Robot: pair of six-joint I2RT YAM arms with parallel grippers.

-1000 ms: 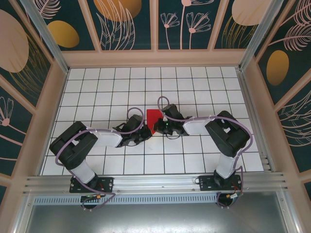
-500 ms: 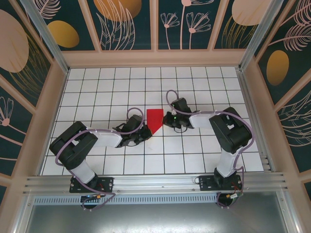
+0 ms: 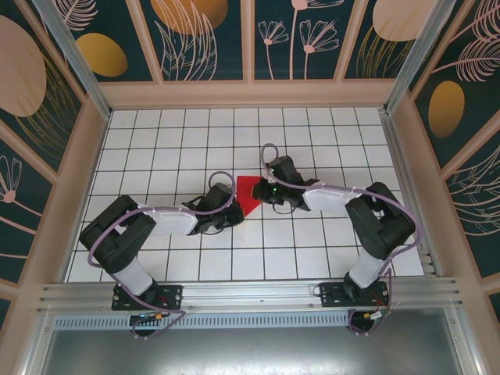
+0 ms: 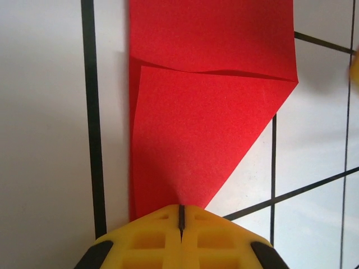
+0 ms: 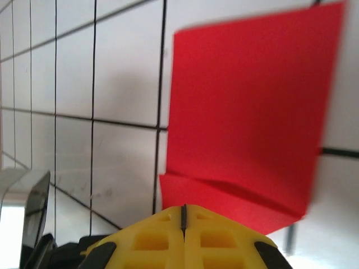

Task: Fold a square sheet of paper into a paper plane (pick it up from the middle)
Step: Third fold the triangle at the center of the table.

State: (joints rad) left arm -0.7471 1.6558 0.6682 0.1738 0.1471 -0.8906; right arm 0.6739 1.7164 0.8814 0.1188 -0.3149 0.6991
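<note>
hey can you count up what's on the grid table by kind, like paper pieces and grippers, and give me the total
Paper pieces: 1, the red paper, partly folded.
Grippers: 2, the left gripper and the right gripper, both with yellow fingers closed at the paper's edge.
Total: 3

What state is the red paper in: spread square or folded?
Folded: the red paper shows a corner flap laid over it, tapering to a point at the left claw.
</note>
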